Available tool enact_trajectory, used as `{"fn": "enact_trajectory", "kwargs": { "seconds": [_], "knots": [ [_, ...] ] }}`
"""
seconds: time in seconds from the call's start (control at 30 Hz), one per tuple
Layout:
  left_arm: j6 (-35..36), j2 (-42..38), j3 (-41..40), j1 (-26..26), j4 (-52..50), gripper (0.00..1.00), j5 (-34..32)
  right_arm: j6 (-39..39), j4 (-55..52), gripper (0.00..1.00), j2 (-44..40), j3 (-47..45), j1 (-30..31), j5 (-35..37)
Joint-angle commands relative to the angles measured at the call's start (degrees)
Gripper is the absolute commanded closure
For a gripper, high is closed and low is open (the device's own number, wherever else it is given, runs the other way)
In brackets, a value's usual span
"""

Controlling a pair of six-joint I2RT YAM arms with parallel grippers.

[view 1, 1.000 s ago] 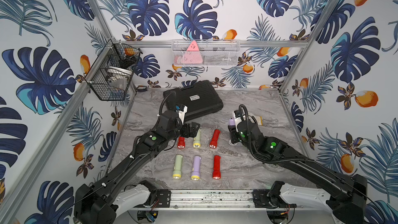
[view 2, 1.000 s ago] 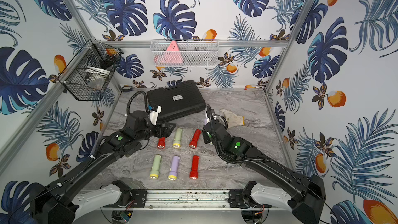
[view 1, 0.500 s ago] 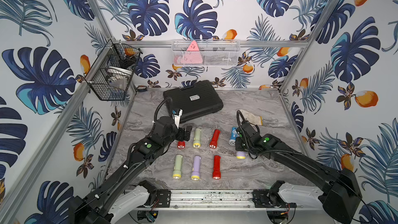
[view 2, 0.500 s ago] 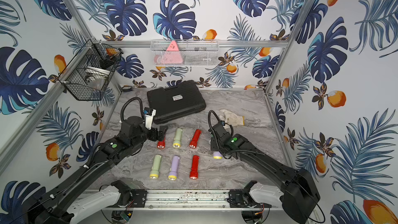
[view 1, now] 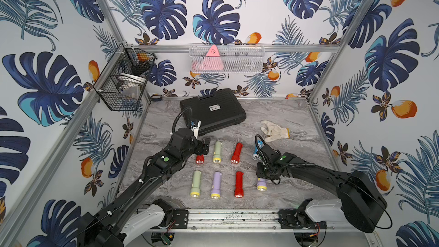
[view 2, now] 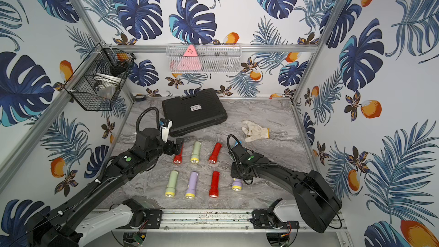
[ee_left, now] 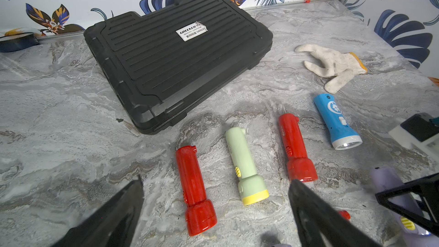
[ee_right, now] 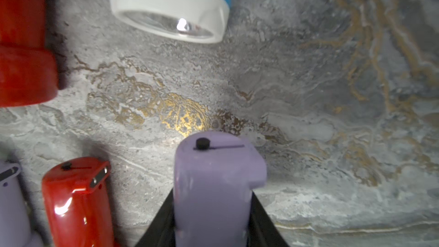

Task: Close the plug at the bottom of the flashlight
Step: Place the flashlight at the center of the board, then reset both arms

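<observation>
My right gripper (view 1: pixel 263 175) (ee_right: pixel 212 201) is shut on the body of a purple flashlight (view 1: pixel 261 184) (view 2: pixel 237 184) (ee_right: pixel 213 186). The flashlight lies low at the right end of the front row, head toward the front edge. In the right wrist view its bottom end (ee_right: pixel 215 143) shows a black pin and a thin seam, and the plug looks folded flush. My left gripper (view 1: pixel 204 147) (ee_left: pixel 216 181) hangs open above the rear end of a red flashlight (view 1: pixel 200 159) (ee_left: pixel 193 191), with nothing between its fingers.
Other flashlights lie in two rows: red, green (view 1: pixel 217 152), red (view 1: pixel 236 153), blue (view 1: pixel 256 153), then green (view 1: pixel 196 184), purple (view 1: pixel 216 184), red (view 1: pixel 238 184). A black case (view 1: pixel 211 110) and a white glove (view 1: pixel 274 131) lie behind. Wire baskets (view 1: pixel 124 86) hang on the walls.
My right gripper has carried the purple flashlight from mid-table toward the front and down to the end of the front row. My left gripper has drawn back a little, still open.
</observation>
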Motion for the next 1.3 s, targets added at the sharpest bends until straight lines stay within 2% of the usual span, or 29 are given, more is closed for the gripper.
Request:
{"fn": "enact_trajectory", "kwargs": {
  "seconds": [0.0,0.1,0.3,0.37,0.57,0.67,0.77,0.83,0.97,1.07,1.2,1.27],
  "knots": [
    [0.7,0.5,0.2,0.1,-0.4,0.01,-0.8,1.6,2.6,0.99,1.2,-0.3,0.1,-1.9],
    [0.6,1.1,0.4,0.1,-0.6,0.01,-0.9,1.4,2.4,0.94,2.1,-0.5,0.1,-1.8],
    [0.8,1.4,0.4,0.1,-0.7,0.01,-1.2,1.7,2.8,0.68,1.5,-1.1,0.1,-2.6],
    [0.8,1.4,0.4,0.0,-0.7,0.01,-1.4,1.3,2.5,0.55,0.8,-0.8,0.1,-2.6],
    [1.2,1.5,0.4,0.1,-1.0,0.01,-2.4,-0.2,-1.7,0.28,-3.0,3.5,0.1,-0.6],
    [1.6,1.8,0.4,0.1,-1.1,0.01,-3.2,-2.6,-4.7,0.09,-5.7,7.1,-0.6,2.4],
    [1.8,1.9,0.2,0.1,-1.0,0.01,-3.6,-6.9,-5.5,0.07,-8.5,10.4,-3.4,8.4],
    [1.9,2.1,-0.2,0.1,-0.6,0.01,-3.9,-12.1,-2.1,0.06,-10.4,11.2,-7.2,12.3],
    [2.0,3.0,-0.6,0.1,0.0,0.01,-4.3,-26.7,17.0,0.03,-13.3,4.5,-15.5,18.8],
    [2.3,3.7,-1.3,0.1,0.7,0.01,-5.0,-33.1,31.3,0.01,-12.4,-1.3,-23.1,21.4],
    [3.9,3.9,-3.5,0.2,4.2,0.01,-7.7,-30.9,41.7,0.01,-7.3,-6.3,-36.8,16.3],
    [4.6,3.6,-5.6,0.7,7.9,0.01,-9.3,-29.8,49.1,0.02,-4.7,-10.3,-40.2,15.0]
  ]
}}
